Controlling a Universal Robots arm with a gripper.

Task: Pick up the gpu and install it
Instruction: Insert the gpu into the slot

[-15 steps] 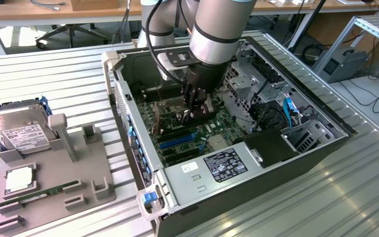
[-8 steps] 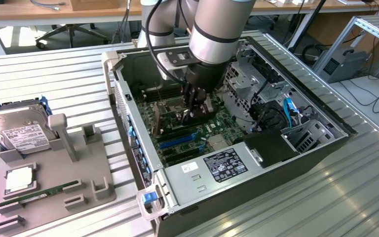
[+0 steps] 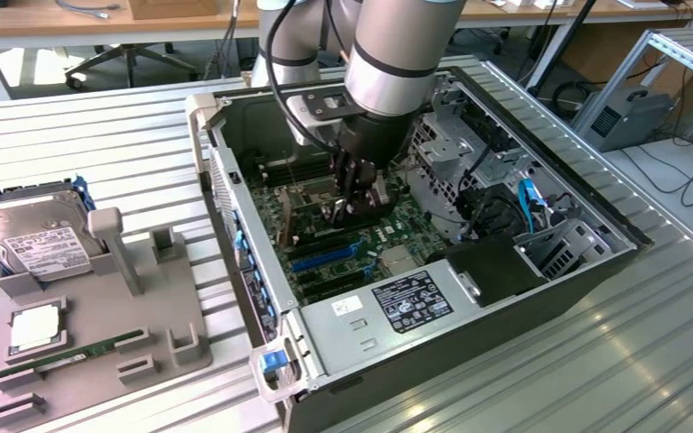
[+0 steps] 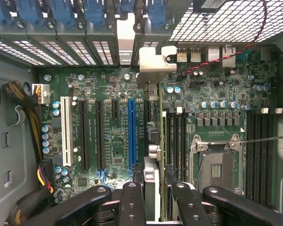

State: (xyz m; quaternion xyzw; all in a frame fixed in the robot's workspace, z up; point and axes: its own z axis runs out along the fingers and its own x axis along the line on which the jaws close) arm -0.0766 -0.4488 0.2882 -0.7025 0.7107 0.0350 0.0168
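The gripper (image 4: 155, 205) is seen inside the open computer case (image 3: 217, 135), which lies on its side on the slatted metal table (image 3: 82, 126). Its jaws are clamped on the gpu (image 4: 152, 176). The card is held edge-on between the black fingers (image 4: 132, 202), so little beyond a thin edge can be made out in the wrist view.

The silver bracket (image 4: 153, 63) at the card's far end is seen against the row of rear slot openings of the case. The card is lined up along the motherboard (image 4: 108, 89), just beside the long blue slot (image 4: 132, 132) and between that slot and the processor socket (image 4: 217, 165). Whether its lower edge is seated in a connector cannot be told, since the card hides what lies beneath it. It appears to stand over the black slot next to the blue one.

In the exterior view most of the card is covered by the gripper (image 3: 353, 198) and the arm (image 3: 395, 54), and its shroud face is hard to make out. The arm's upper part is cut off by the frame.

On the exterior view's left, well apart from the case, a hard drive (image 3: 33, 239) and a RAM stick (image 3: 69, 354) are borne by a grey fixture (image 3: 142, 343).
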